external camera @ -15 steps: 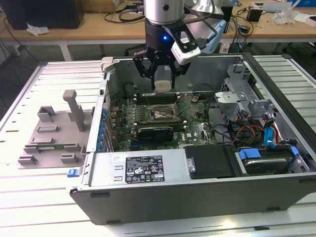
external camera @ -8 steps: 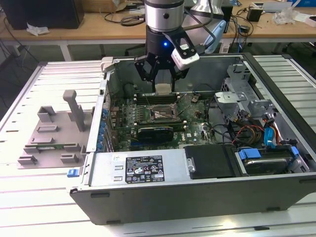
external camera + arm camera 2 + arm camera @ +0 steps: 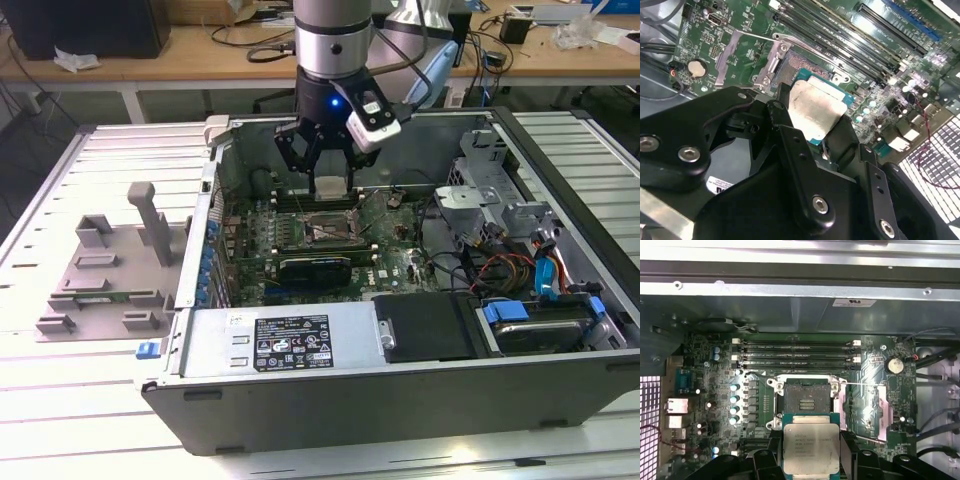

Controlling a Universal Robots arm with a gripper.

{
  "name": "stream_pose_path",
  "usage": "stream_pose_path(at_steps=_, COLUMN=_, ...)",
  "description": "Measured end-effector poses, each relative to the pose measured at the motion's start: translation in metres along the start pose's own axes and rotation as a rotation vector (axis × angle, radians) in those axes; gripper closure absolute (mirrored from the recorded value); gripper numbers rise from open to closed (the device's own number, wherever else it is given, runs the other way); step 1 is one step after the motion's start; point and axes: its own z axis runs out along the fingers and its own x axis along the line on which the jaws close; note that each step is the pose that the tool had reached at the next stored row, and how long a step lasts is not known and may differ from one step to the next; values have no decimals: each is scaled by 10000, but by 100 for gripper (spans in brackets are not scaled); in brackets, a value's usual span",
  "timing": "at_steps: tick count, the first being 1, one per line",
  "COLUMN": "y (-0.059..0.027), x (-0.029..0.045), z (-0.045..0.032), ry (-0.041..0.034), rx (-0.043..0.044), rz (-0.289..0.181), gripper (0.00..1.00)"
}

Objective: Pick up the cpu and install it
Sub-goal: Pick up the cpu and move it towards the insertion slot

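My gripper [image 3: 327,180] hangs inside the open computer case [image 3: 400,390], shut on the cpu [image 3: 329,186]. The cpu is a small square chip with a silver metal top and a green edge. Both wrist views show the cpu [image 3: 815,112] [image 3: 810,447] held flat between the black fingers [image 3: 782,130] [image 3: 860,462], a short way above the motherboard. The open dark socket [image 3: 805,399] [image 3: 802,65] [image 3: 322,230] lies just beyond the chip, its metal load frame swung aside and its lever raised. The chip is apart from the socket.
Memory slots [image 3: 797,355] run along the far side of the socket. A grey plastic tray with upright blocks [image 3: 110,270] lies outside the case at the exterior view's left. Cables and drive bays [image 3: 520,260] crowd the case's right, and the power supply [image 3: 290,340] sits at the front.
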Motion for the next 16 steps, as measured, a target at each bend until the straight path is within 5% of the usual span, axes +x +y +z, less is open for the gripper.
stream_pose_path(at_steps=16, y=92, x=-2, z=183, ry=12, rx=3, rz=-6, gripper=45)
